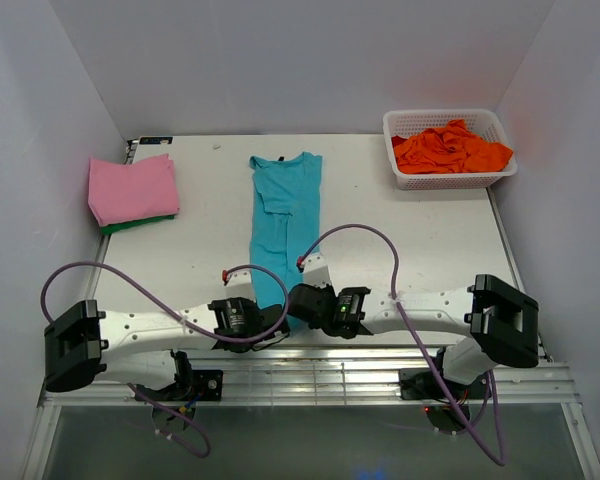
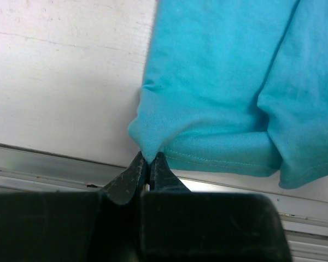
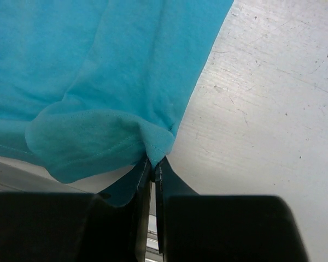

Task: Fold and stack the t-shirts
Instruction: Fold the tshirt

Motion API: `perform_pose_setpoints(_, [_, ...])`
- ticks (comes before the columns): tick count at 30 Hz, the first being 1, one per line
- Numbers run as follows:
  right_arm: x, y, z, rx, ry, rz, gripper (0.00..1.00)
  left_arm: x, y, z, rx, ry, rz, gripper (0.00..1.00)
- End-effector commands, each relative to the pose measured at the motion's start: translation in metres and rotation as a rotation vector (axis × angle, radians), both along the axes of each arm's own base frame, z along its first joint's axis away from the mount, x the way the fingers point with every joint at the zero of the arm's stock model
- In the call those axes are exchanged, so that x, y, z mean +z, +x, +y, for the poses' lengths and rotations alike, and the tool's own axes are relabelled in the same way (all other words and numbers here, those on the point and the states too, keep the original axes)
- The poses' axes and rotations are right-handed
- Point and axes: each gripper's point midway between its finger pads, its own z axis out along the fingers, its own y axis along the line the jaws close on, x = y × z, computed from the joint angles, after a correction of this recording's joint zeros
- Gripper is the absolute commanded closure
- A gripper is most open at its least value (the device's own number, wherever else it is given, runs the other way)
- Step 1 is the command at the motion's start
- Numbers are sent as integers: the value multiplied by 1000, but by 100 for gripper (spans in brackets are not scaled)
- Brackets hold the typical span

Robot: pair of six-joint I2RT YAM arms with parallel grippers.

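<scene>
We see a narrow-folded teal cloth t-shirt [image 1: 285, 205] on the white table [image 1: 400, 240]; at its six o'clock hem, our left hand [image 2: 148, 162] and right hand [image 3: 153, 162] each pinch a corner.

L gripper [image 2: 149, 164] pinches hem corner of teal shirt [image 2: 224, 82], cloth bunched at fingertips, over white table [image 2: 60, 71] edge.

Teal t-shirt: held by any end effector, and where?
Yes: teal t-shirt, near hem corners: left end effector on the left, right end effector on the right.
</scene>
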Motion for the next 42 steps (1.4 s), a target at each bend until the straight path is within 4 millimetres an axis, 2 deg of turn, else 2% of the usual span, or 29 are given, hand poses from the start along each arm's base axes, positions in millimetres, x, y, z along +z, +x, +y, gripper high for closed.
perform_pose_setpoints(1, [11, 8, 24, 13, 22, -61, 92, 30, 22, -42, -18, -111, -114, 100])
perform_pose_setpoints(6, [13, 13, 36, 43, 58, -56, 92, 42, 30, -69, -68, -181, -149, 100])
perform_pose_setpoints(13, [16, 15, 48, 64, 75, -58, 92, 45, 37, -81, -91, -165, -172, 100])
perform_pose_setpoints(18, [21, 24, 51, 54, 79, -68, 92, 56, 50, -75, -68, -151, -234, 100])
perform_pose_setpoints(22, [24, 33, 53, 46, 75, -76, 92, 66, 69, -70, -46, -134, -301, 100])
perform_pose_setpoints(26, [22, 44, 53, 40, 65, -78, 92, 68, 91, -54, 5, -105, -334, 100])
perform_pose_setpoints(28, [20, 48, 54, 38, 63, -76, 92, 70, 99, -53, 3, -112, -356, 100])
perform_pose_setpoints(29, [19, 50, 55, 36, 66, -77, 92, 66, 103, -46, 13, -103, -358, 100])
perform_pose_setpoints(31, [17, 57, 53, 30, 64, -71, 92, 72, 114, -46, 9, -130, -396, 100])
perform_pose_setpoints(32, [17, 60, 54, 29, 66, -72, 92, 68, 118, -39, 18, -121, -397, 100])
perform_pose_setpoints(37, [17, 81, 47, 2, 63, -74, 92, 81, 144, -38, 9, -157, -468, 100])
perform_pose_setpoints(42, [17, 96, 39, -23, 57, -72, 92, 82, 167, -29, 21, -145, -486, 100])
